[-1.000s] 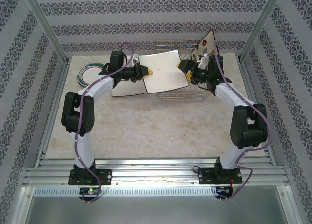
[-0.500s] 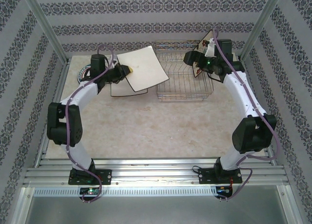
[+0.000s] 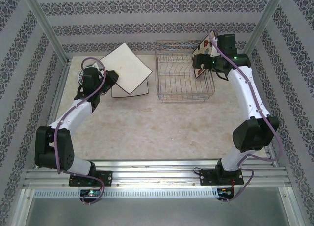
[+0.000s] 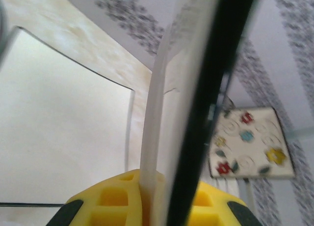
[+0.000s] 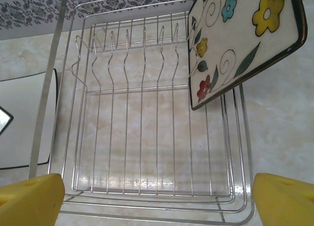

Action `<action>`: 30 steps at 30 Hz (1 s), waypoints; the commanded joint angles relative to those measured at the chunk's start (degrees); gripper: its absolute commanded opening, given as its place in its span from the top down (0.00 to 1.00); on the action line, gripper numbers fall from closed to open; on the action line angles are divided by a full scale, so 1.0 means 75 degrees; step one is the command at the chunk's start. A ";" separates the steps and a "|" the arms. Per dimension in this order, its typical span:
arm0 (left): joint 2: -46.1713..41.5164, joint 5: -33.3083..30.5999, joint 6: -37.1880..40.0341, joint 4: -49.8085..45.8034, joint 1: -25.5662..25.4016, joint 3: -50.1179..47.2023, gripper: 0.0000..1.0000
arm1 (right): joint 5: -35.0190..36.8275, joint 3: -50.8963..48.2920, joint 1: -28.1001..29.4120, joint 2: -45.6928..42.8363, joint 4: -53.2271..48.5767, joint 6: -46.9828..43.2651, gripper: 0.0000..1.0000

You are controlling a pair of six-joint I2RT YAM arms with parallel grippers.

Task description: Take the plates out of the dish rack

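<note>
Cream square plates (image 3: 128, 67) number three (one in the wire rack (image 3: 185, 99)): left gripper (image 3: 110, 79) clamps one, right gripper (image 3: 198, 65) gapes empty.

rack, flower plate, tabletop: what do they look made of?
Rack: metal wire with a bright chrome-like finish; thin silvery rods with glints.
Flower plate: likely glazed ceramic, though melamine can't be ruled out; smooth cream face, dark rim, printed flowers.
Tabletop: beige marble-look surface, possibly laminate; mottled veining, slight sheen.

Dish rack (image 5: 147, 88) mostly open — flowered plate (image 5: 240, 39) blocks right end.
</note>
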 commanded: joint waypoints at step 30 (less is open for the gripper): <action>0.2430 -0.5386 -0.2536 0.5905 -0.1882 -0.0553 1.00 | 0.1656 0.2029 0.0785 0.1356 -0.1907 -0.0928 0.02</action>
